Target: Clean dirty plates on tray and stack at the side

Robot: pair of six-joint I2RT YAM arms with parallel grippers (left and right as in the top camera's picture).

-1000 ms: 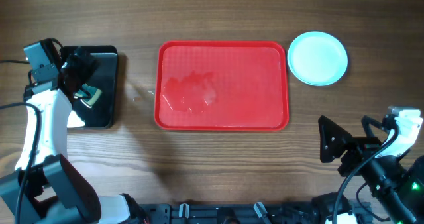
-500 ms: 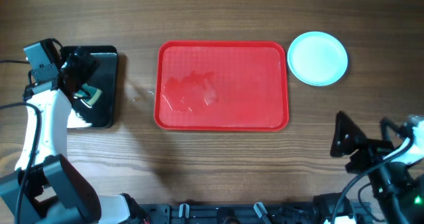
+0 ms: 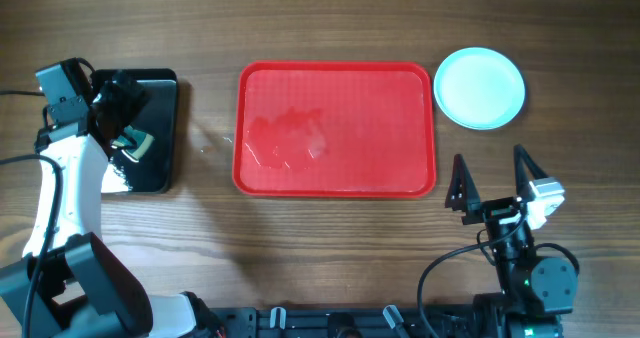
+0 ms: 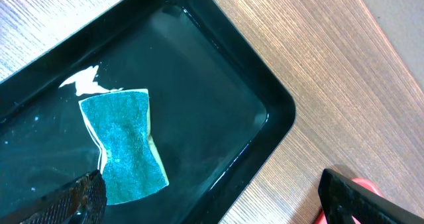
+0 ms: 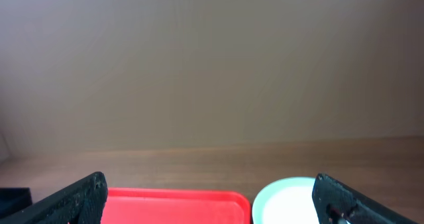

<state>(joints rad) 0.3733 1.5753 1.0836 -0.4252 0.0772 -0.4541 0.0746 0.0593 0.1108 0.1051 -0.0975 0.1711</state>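
Note:
The red tray (image 3: 400,88) lies in the middle of the table with no plates on it, only a wet smear at its left. The plates (image 3: 481,87) sit in one stack on the table to the right of the tray; a pale turquoise rim with a white face shows. They also show in the right wrist view (image 5: 285,199), next to the tray (image 5: 179,206). My right gripper (image 3: 491,180) is open and empty near the front edge, below the stack. My left gripper (image 3: 122,106) is open over the black tray, above a teal sponge (image 4: 126,144).
A glossy black tray (image 3: 160,128) holding water and the sponge stands at the far left; it also shows in the left wrist view (image 4: 218,98). A few water drops lie on the wood between the two trays.
My right arm has swung left from the lower right corner and now points its open fingers toward the tray and the plate stack. The left arm has not moved.

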